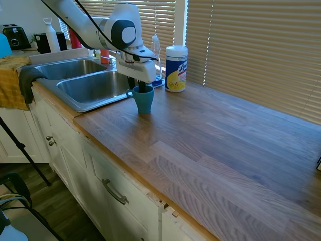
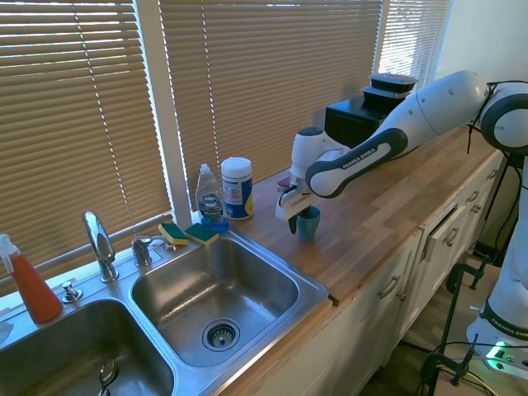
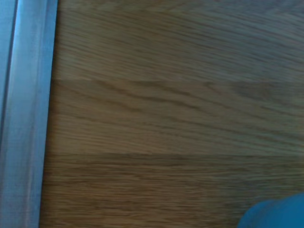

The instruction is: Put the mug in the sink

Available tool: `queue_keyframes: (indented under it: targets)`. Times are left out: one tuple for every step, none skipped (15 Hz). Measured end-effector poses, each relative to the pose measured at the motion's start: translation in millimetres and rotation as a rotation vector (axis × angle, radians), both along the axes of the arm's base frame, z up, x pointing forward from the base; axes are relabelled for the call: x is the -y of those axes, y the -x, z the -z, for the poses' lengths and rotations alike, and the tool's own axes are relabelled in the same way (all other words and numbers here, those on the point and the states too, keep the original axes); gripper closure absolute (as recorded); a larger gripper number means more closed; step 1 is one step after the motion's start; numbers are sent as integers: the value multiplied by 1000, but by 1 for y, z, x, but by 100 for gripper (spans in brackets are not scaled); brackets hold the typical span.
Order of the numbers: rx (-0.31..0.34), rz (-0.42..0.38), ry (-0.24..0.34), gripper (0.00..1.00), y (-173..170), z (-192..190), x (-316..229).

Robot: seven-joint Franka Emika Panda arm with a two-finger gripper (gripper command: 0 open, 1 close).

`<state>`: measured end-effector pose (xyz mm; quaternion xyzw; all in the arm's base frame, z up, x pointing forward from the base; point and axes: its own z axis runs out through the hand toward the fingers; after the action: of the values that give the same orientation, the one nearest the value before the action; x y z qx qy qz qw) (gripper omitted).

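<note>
Mug (image 1: 144,100) stands upright on the wooden surface (image 1: 215,135) just beside the sink (image 1: 90,88), directly under the end effector (image 1: 142,89), whose fingers dip over its rim, open or clamped I cannot tell; the second exterior view agrees, and the wrist view shows only a teal corner.

The first exterior view looked along the surface (image 1: 215,140) toward the sink (image 1: 93,88) from the far end. The second looked back from above the sink (image 2: 214,305), sharing both. The wrist view hovered close over wood beside the sink's rim (image 3: 23,118).
</note>
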<state>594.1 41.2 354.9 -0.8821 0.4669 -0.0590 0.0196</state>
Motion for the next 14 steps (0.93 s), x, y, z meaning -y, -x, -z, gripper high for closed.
queue_keyframes:
  targets:
    - [-1,3,0,100,0,0,1]
    - [-1,4,0,100,0,0,2]
    - [-2,4,-1,100,0,0,2]
    - [-2,3,-1,100,0,0,1]
    - [-3,2,-1,100,0,0,0]
    - [-5,1,0,100,1,-1,0]
    - [-2,2,0,100,1,-3,0]
    - [1,2,-1,100,1,-5,0]
    - [4,3,-5,100,1,-6,0]
    - [9,3,-13,100,1,-7,-3]
    - [18,-1,-17,100,2,-10,-6]
    - [28,-8,-17,100,3,-14,-10]
    - [40,-23,-12,100,6,-22,-16]
    - [57,-41,-1,100,8,-33,-27]
